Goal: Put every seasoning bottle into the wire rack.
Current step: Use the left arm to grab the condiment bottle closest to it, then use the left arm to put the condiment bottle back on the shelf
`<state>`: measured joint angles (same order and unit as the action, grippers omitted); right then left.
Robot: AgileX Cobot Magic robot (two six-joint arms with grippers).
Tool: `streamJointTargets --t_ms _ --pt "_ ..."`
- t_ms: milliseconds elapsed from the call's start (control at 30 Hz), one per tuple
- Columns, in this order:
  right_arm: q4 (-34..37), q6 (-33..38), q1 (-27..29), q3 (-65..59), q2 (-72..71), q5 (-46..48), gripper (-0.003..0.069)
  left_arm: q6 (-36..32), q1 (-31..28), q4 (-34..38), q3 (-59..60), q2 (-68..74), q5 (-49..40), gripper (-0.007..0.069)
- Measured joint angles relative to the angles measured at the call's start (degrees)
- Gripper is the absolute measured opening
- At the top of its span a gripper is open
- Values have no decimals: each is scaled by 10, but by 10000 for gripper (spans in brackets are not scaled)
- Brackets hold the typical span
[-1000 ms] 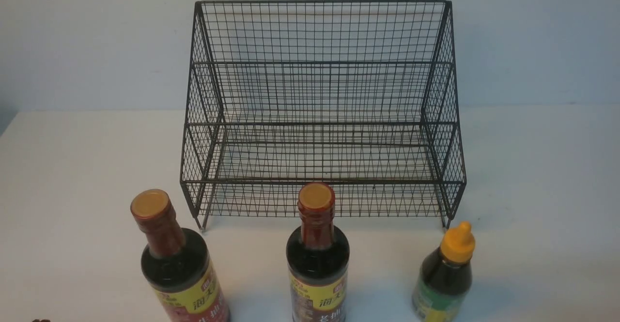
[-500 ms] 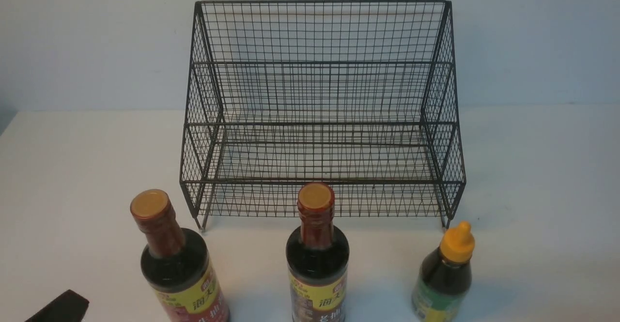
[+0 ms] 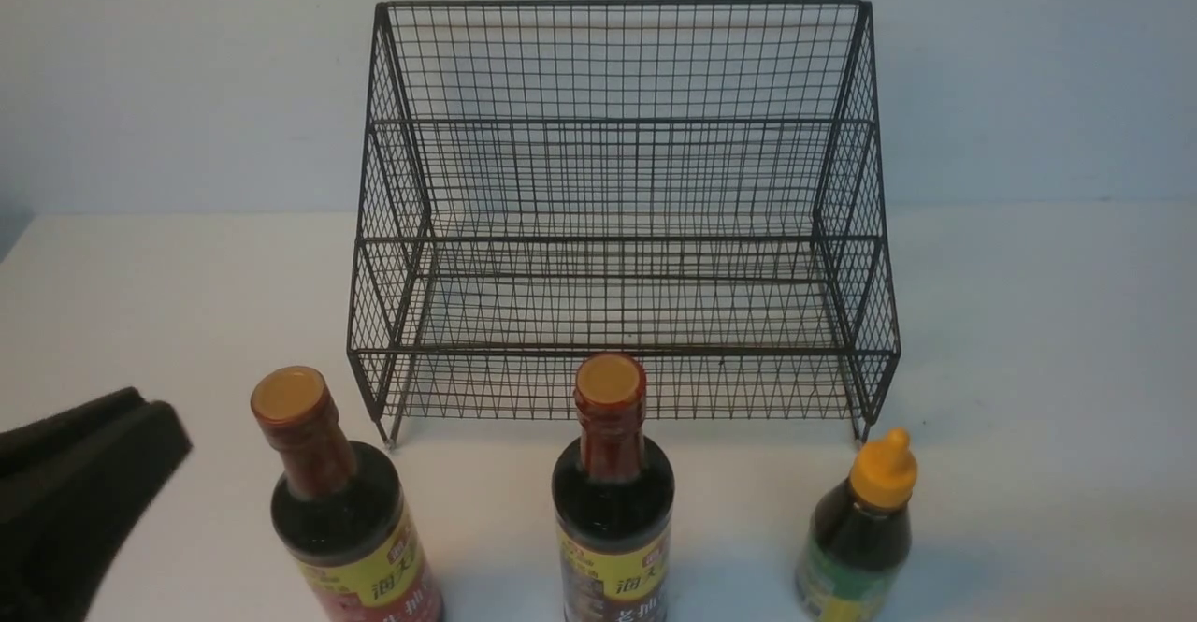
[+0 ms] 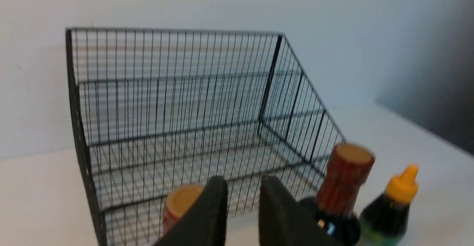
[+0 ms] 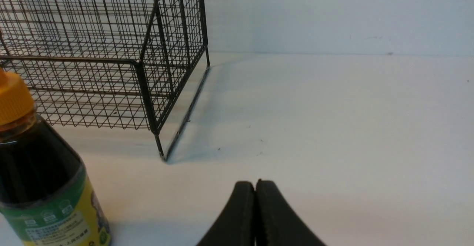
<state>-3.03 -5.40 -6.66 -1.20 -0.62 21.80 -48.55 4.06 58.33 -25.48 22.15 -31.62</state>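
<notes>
Three seasoning bottles stand in a row in front of the black wire rack, which holds nothing. The left tall bottle and the middle tall bottle have red necks and tan caps. The short bottle has a yellow-orange cap and a green label. My left gripper is open and empty, just left of the left tall bottle. In the left wrist view the gripper partly hides that bottle's cap. My right gripper is shut and empty, low over the table to the right of the short bottle.
The white table runs back to a pale wall behind the rack. Bare table lies on both sides of the rack and around the right gripper. The rack's small feet rest close behind the bottles.
My left gripper has come up into the front view from the lower left corner, toward the left tall bottle. The bottles and rack have not moved.
</notes>
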Motion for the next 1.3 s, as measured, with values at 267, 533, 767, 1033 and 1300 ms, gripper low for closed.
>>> streamJointTargets --t_ms 267,533,767,1033,1300 --pt "0 0 0 0 0 0 -15 -142 0 20 0 145 -10 515" --pt "0 0 0 0 0 0 -15 -251 0 100 0 236 28 650" --pt "0 0 0 0 0 0 -15 -342 0 273 0 301 33 430" --pt "0 0 0 0 0 0 -15 -396 1 247 -44 310 20 265" --pt "0 0 0 0 0 0 -15 -245 1 132 -246 334 -44 265"
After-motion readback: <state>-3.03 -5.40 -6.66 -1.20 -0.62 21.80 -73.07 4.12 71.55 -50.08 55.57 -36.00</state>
